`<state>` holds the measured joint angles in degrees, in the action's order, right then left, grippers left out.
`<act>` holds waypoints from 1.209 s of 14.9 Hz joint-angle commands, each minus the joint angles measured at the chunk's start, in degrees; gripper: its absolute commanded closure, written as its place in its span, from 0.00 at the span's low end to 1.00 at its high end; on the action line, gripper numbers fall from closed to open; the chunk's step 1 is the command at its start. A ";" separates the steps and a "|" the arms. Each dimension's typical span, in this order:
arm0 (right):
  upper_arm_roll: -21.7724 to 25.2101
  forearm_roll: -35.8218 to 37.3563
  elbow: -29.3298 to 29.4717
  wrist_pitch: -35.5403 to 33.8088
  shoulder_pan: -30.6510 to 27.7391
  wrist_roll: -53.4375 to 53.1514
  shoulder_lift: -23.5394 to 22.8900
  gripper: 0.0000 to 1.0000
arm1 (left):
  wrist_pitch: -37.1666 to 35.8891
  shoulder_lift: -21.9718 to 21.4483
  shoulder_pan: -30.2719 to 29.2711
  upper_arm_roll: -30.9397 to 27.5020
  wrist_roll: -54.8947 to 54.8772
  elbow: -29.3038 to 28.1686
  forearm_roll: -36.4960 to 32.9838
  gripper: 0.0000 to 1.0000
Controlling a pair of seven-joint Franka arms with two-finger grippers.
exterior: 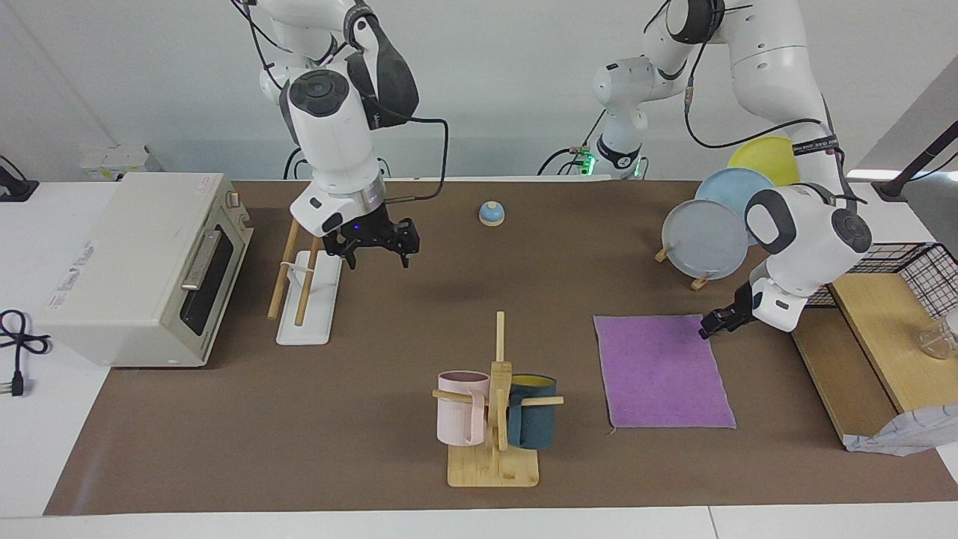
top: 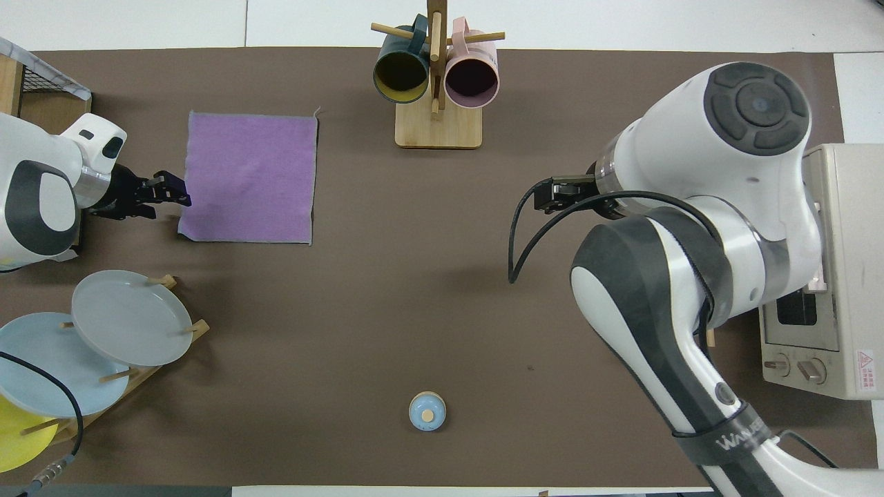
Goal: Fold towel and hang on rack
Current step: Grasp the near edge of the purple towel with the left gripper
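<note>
The purple towel (exterior: pixel 662 372) lies flat and unfolded on the brown mat, toward the left arm's end of the table; it also shows in the overhead view (top: pixel 248 178). My left gripper (exterior: pixel 709 324) is low at the towel's edge near the corner nearest the robots, fingers well apart, and it shows in the overhead view (top: pixel 173 192). The rack (exterior: pixel 308 303), two wooden dowels on a white base, stands beside the oven. My right gripper (exterior: pixel 378 254) hangs open and empty just beside the rack; in the overhead view the right arm hides the rack.
A toaster oven (exterior: pixel 142 269) stands at the right arm's end. A mug tree (exterior: pixel 496 404) with two mugs stands farthest from the robots. A plate stand (exterior: pixel 707 239) with plates, a wooden shelf (exterior: pixel 876 329) and a wire basket are at the left arm's end. A small bell (exterior: pixel 492 214) sits near the robots.
</note>
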<state>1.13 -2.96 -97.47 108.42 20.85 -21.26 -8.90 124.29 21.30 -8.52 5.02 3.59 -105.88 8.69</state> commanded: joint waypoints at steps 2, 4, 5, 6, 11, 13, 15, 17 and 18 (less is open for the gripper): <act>0.10 -4.23 -1.58 2.93 1.39 -1.68 0.47 0.00 | 1.92 -0.47 -0.97 0.25 -0.08 -2.84 2.64 0.37; 0.10 -5.73 -3.07 4.52 1.39 -2.82 0.82 0.00 | 2.18 -0.56 -0.80 0.25 0.19 -3.27 3.79 0.42; 0.10 -5.82 -3.25 4.78 1.48 -2.82 0.91 0.00 | 2.18 -0.56 -0.71 0.25 0.19 -3.36 3.80 0.45; 0.10 -5.91 -3.34 5.22 1.48 -2.91 0.91 0.00 | 2.27 -0.56 -0.71 0.25 0.19 -3.71 3.80 0.48; 0.10 -9.43 -4.84 7.51 1.48 -2.91 1.17 0.00 | 1.74 -0.73 -0.88 0.16 0.45 -4.33 3.80 0.76; 0.10 -9.43 -4.84 7.77 1.57 -3.00 1.17 0.00 | 1.57 -0.82 -0.79 0.16 0.63 -4.42 3.80 0.91; 0.10 -9.52 -4.92 8.12 1.65 -2.91 1.17 0.00 | 1.31 -0.82 -0.79 0.16 0.71 -4.42 3.80 1.00; 0.01 -9.43 -5.89 9.00 1.65 -2.82 1.43 0.00 | 0.60 -0.82 -0.88 0.16 0.63 -4.16 3.80 1.00; -0.08 -9.52 -6.41 9.44 1.65 -2.73 1.78 0.00 | 0.08 -0.82 -0.88 0.08 0.54 -3.81 3.80 1.00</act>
<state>1.13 -11.18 -100.93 115.71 22.31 -23.37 -8.96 124.89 21.31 -9.02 5.05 4.04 -108.99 11.52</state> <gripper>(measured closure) 0.000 0.982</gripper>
